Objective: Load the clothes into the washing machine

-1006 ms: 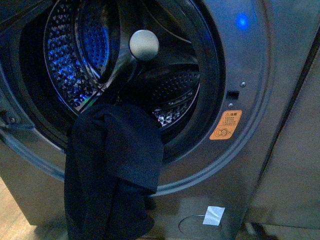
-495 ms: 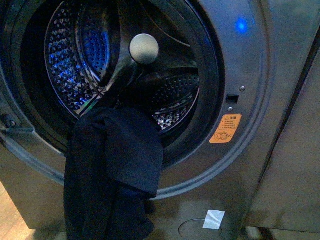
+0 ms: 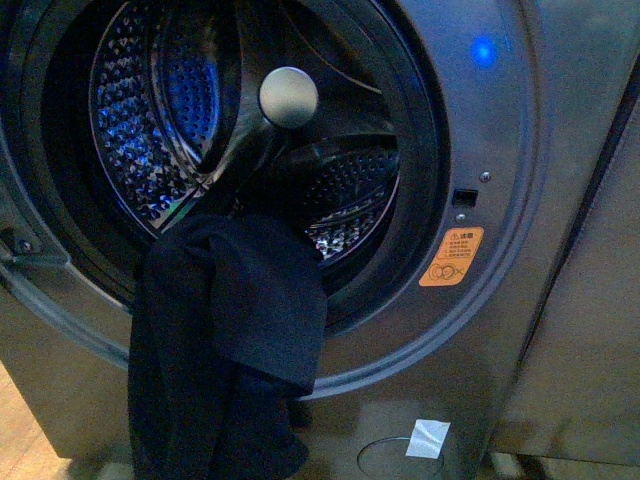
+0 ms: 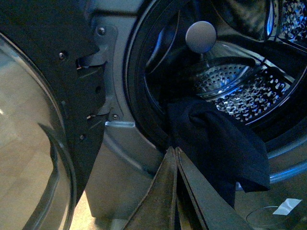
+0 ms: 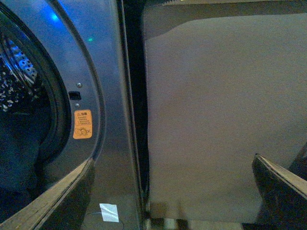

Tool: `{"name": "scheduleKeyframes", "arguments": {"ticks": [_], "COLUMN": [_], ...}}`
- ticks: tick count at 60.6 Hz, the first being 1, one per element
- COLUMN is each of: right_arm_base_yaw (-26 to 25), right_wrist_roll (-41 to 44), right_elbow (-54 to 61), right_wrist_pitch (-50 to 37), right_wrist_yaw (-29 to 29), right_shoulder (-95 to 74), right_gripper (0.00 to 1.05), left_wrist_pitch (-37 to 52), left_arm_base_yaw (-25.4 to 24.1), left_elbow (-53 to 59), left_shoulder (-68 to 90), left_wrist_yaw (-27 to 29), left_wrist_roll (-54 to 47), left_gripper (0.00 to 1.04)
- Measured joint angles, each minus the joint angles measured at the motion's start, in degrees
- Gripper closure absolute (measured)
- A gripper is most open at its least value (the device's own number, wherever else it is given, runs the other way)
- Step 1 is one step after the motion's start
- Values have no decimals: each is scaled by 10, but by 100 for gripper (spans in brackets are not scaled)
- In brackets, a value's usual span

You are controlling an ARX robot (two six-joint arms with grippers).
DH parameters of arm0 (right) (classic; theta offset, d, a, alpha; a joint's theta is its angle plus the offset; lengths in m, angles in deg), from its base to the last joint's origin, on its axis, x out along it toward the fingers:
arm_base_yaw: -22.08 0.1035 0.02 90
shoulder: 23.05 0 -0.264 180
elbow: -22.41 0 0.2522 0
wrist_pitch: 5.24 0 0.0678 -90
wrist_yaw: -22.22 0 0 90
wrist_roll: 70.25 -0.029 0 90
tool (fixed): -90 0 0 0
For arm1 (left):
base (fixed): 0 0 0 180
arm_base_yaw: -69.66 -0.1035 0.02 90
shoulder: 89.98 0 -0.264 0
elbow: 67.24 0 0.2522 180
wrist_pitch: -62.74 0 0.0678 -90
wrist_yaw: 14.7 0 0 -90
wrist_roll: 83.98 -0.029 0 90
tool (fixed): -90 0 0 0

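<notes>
The clothes (image 3: 225, 340) hang over the lower lip of the porthole at about 7 o'clock on the opening — upper folds resting on the black gasket (image 3: 415, 150), the rest draped down the front panel outside the drum. The same dark navy bundle shows in my left wrist view (image 4: 216, 143), slumped over the rim and not in my grip.

The washing machine (image 3: 500, 330) is grey metallic; its perforated steel drum (image 3: 130, 130) shines blue inside, with a round pale disc (image 3: 288, 96) near the middle. Blue light (image 3: 483, 48) sits at 2 o'clock of the porthole, the orange sticker (image 3: 451, 256) at 4 o'clock. A small white tag (image 3: 427, 438) is stuck low on the panel beside a round recess.

The open door (image 4: 33, 134) with its glass bowl stands to the hinge side. A plain grey panel (image 5: 220, 115) flanks the machine on the right.

My left gripper (image 4: 175, 158) is pressed closed, empty — fingers meeting just beside the hanging cloth. My right gripper (image 5: 172, 191) is spread wide, holding nothing, facing the sticker side.
</notes>
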Motion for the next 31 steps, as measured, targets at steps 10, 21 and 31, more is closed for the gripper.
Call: {"name": "scheduleKeyframes", "arguments": {"ticks": [10, 21, 31], "right_arm_base_yaw": [0, 0, 0], "right_wrist_roll": [0, 0, 0], "right_elbow": [0, 0, 0], "right_wrist_pitch": [0, 0, 0], "right_wrist_yaw": [0, 0, 0], "right_shoulder": [0, 0, 0], "right_gripper": [7, 7, 7], "left_wrist_pitch": [-25, -35, -64], "left_arm_base_yaw": [0, 0, 0], "left_elbow": [9, 21, 21], "left_shoulder": [-35, -70, -101], "left_wrist_yaw": [0, 0, 0], "left_wrist_roll": [0, 0, 0], "left_gripper": [101, 101, 87]}}
